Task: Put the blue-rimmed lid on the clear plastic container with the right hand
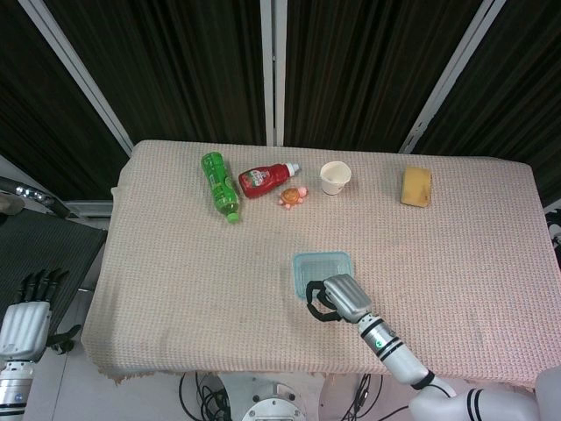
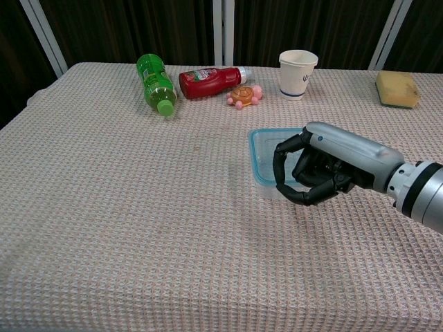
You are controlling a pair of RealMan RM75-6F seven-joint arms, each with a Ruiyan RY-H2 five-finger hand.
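Blue-rimmed lid (image 2: 266,149) lying on clear container (image 2: 261,181) near table (image 1: 175,263) centre, toward 6 o'clock edge. Right hand (image 2: 308,173) curled over its 3 o'clock side, fingers (image 2: 284,169) curled in a loose fist over the lid; real grip or mere touch, cannot tell. Left hand (image 1: 24,320) hanging off the table at 8 o'clock, fingers apart, holding nothing. Probably light, thin, slightly flexible plastic, smooth and slippery; likely to skate on the cloth if pushed sideways. Best taken by the stiffer rim, pressed down evenly at edges and corners.
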